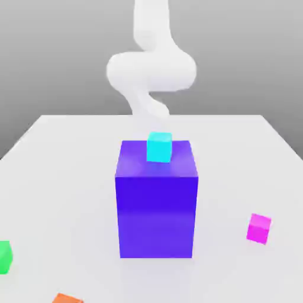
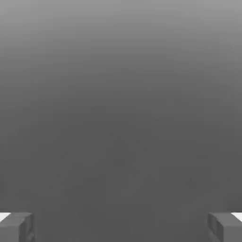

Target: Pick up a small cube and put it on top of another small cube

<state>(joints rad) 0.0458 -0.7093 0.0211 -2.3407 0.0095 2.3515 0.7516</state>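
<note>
Tool (image 2: 121, 229) gaping wide, holding nothing; cyan cube (image 1: 159, 147) sitting on the blue block (image 1: 157, 216), magenta cube (image 1: 258, 228) lying toward four o'clock in the exterior view; grasping, lifting and stacking all apparently still remaining.

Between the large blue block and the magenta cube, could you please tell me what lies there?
In the exterior view, only bare white tabletop lies between the block and the cube.
</note>
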